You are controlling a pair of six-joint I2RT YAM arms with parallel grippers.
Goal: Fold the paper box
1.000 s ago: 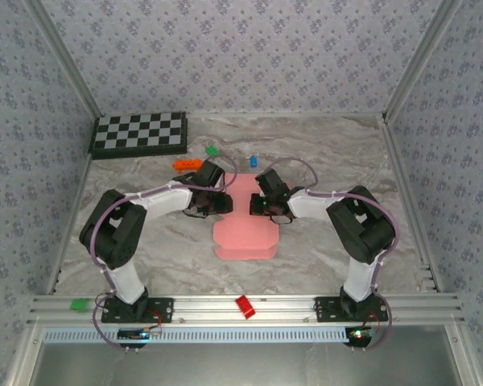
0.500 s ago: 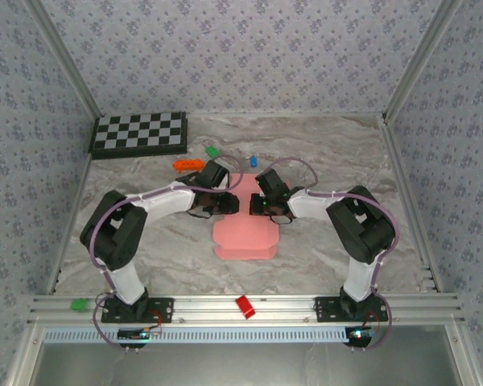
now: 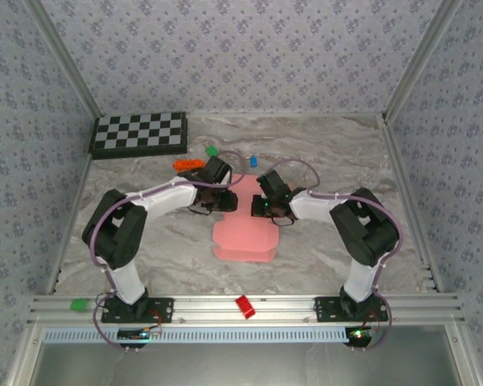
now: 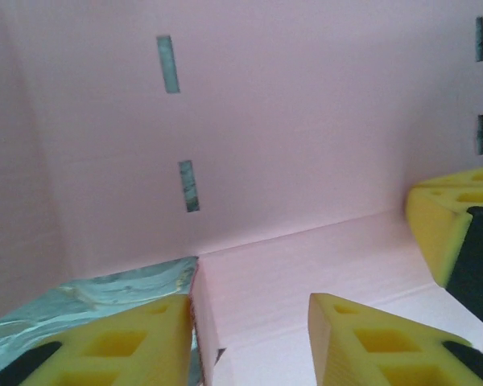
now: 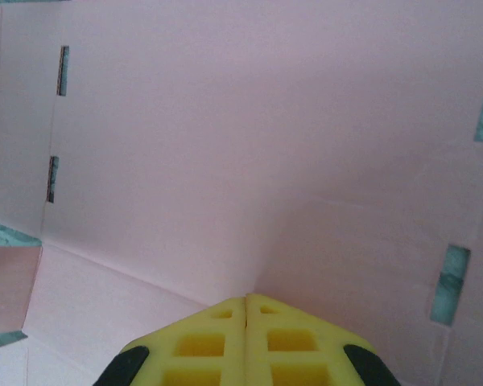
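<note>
Now L gripper point(image 3: 228, 200) has edged in over the pink paper box point(image 3: 243, 238) at mid-desk point(image 3: 322, 161), jaws part-open astride a flap edge point(image 4: 200, 310), not pinching, while R gripper point(image 5: 247, 299), jaws clenched empty, sits tip-down on the panel, so fold prob. just starting.

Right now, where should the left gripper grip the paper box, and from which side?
Probably the left flap edge of the paper box, coming from the left: it is thin card with table showing beside it, and the left gripper straddles it, jaws part open.
</note>
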